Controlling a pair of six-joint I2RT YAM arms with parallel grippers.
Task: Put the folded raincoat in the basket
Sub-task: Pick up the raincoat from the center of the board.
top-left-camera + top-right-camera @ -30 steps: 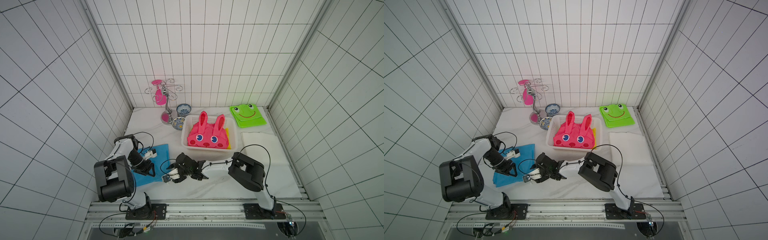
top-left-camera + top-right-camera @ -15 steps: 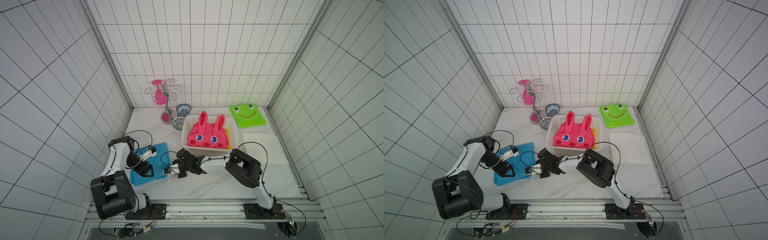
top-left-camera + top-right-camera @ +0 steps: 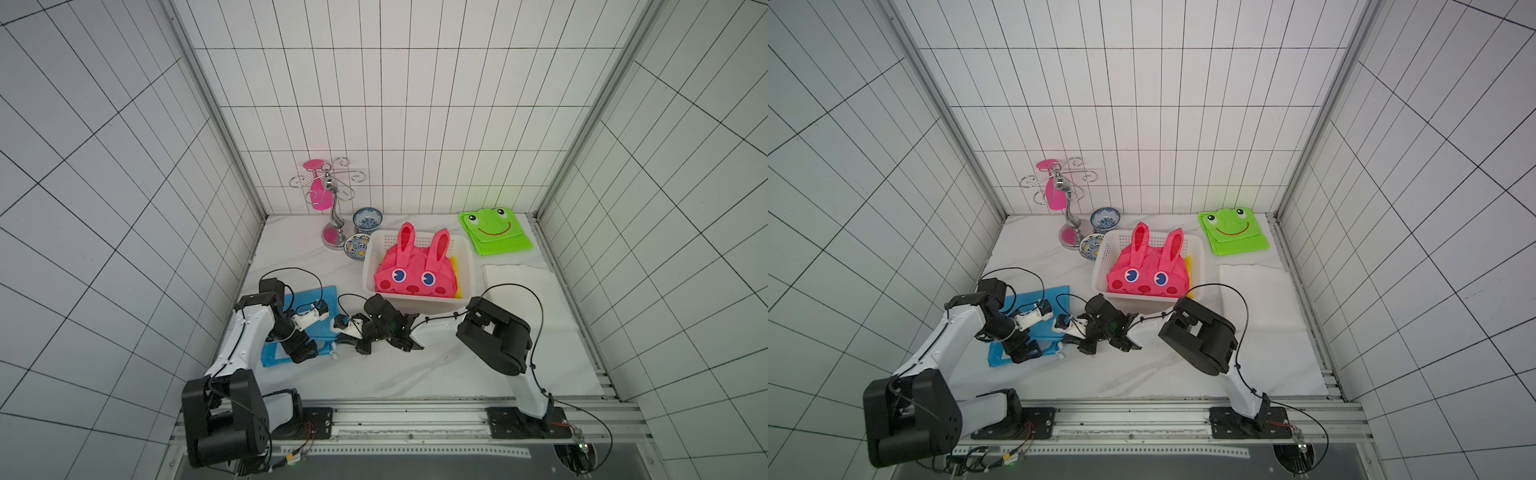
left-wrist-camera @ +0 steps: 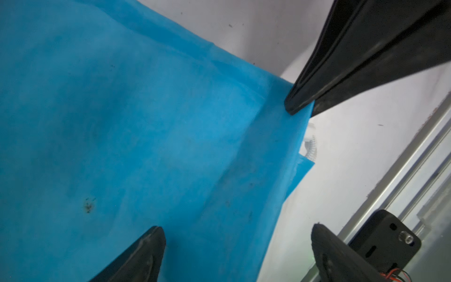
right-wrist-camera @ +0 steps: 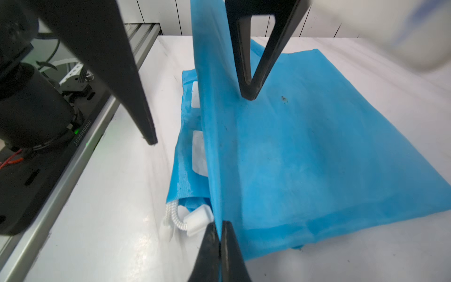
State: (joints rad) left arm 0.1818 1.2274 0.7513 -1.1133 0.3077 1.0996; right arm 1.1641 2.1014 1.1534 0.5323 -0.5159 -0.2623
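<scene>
Overhead, in both top views: blue folded raincoat (image 3: 322, 295) (image 3: 1027, 297) flat on the white marble table (image 3: 415, 374), near the left wall, outside the basket (image 3: 468, 266) and just short of its front left corner. Over the raincoat's front edge, left gripper (image 3: 301, 353), jaws apart. At the raincoat's front right corner, right gripper (image 3: 353, 344), low, beside a white cord toggle (image 3: 332, 355); jaws too small to judge from up here. Inside the basket, a pink rabbit raincoat (image 3: 415, 274) over a yellow item (image 3: 455, 266). Behind the basket, two patterned bowls (image 3: 368, 218) (image 3: 356, 246) and a wire stand (image 3: 332, 195) with a pink glass (image 3: 320, 199) hanging from it; at the back right, a green frog raincoat (image 3: 494, 232); in front of that, a white sheet (image 3: 519, 278).

Next, left wrist view: blue fabric across most of the picture. Own fingertips (image 4: 153, 241) wide apart, one over the fabric, its partner over bare table past the edge. At the fabric's corner, right gripper's fingers (image 4: 307, 97), pressed together, touching the blue.

Lastly, right wrist view: right gripper (image 5: 220, 234) clamped on the raincoat's top layer, that layer standing up off the folds beneath. Toggle and white cord just beside the pinch. Farther off, left gripper's fingers (image 5: 117, 85) spread, one tip over the blue, one above the table beside the raincoat's edge.
</scene>
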